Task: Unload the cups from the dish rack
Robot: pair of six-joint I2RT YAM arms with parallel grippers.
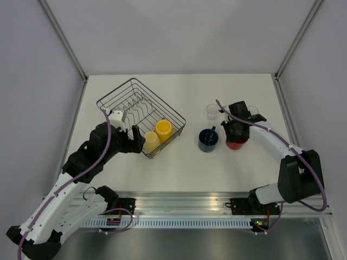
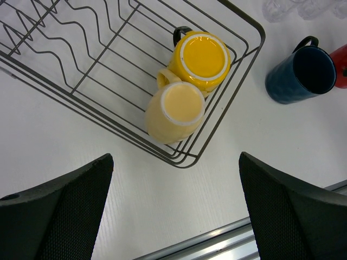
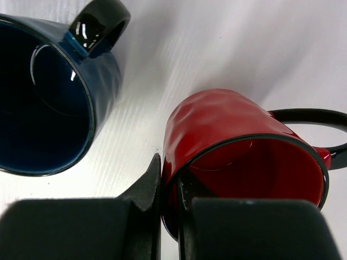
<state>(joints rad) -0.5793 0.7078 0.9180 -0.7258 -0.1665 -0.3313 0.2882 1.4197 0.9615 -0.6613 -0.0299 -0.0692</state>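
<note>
right tool (image 3: 169,189) pinches red mug (image 3: 227,124) wall | dark blue mug (image 3: 49,97) just beside, on surface (image 3: 217,43) | we log left tool (image 2: 174,157) spread over dish rack (image 2: 81,70) corner | inside: orange-yellow mug (image 2: 203,54), cream mug (image 2: 176,108), upturned, touching

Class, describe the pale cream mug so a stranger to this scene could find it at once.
Start at the dark wire dish rack on the left. Two mugs sit upside down in its near corner. The pale cream mug is the one closest to that corner, lighter than the orange-yellow mug behind it.
</note>
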